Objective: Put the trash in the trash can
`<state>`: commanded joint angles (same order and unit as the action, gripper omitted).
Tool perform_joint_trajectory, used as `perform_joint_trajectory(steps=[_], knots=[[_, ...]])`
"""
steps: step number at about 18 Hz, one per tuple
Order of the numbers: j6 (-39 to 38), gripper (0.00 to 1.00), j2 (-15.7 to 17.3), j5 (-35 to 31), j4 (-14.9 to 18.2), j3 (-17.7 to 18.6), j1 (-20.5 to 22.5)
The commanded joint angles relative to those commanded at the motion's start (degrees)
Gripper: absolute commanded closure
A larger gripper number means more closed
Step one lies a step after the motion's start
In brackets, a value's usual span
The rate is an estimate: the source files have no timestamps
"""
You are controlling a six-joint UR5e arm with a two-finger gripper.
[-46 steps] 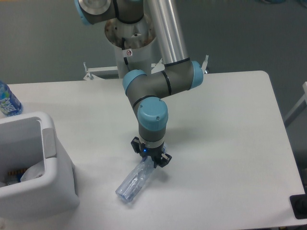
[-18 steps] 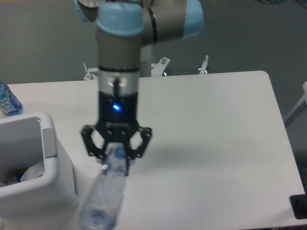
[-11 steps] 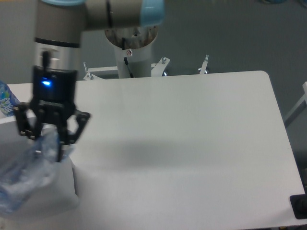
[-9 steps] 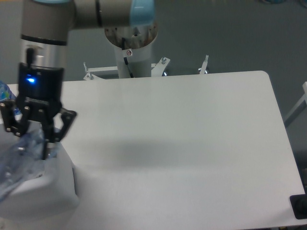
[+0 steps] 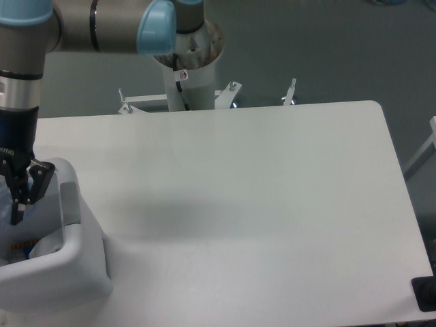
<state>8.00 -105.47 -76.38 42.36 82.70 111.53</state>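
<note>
The white trash can (image 5: pixel 65 281) stands at the table's front left corner, a grey panel (image 5: pixel 69 203) on its right rim. My gripper (image 5: pixel 15 216) hangs over its opening at the frame's left edge, partly cut off, its fingers (image 5: pixel 18 204) close together. A bluish translucent sliver of the crushed bottle (image 5: pixel 4 203) shows between them at the edge; the rest of it is out of view. White crumpled paper (image 5: pixel 45 246) lies inside the can.
The arm's thick grey link (image 5: pixel 82 24) crosses the top left above the table. The robot's base column (image 5: pixel 187 75) stands behind the table's far edge. A black object (image 5: pixel 426 294) sits at the front right corner.
The gripper lifted the crushed bottle off the table's middle and carried it left. It now hangs higher over the can's opening, with most of the bottle gone past the frame edge.
</note>
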Motion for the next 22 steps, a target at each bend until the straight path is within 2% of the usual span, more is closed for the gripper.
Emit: perform_joint_trajectory(steps=[1,11,13,17,19,22], knots=[[-0.1,0.0,0.2,-0.1,0.0,-0.1,0.0],[0.2,0.0,1.2,-1.0,0.3,0.2,0.8],[0.5,0.0,2.6,-4.2,0.4,1.1,5.9],[2.9,0.0,1.9,-11.4,0.6,0.5,14.5],[8.7,0.0,0.2,-15.5,0.7,0.2,16.3],[16.6,0.0,0.5,-21.0,1.7,0.4,19.1]])
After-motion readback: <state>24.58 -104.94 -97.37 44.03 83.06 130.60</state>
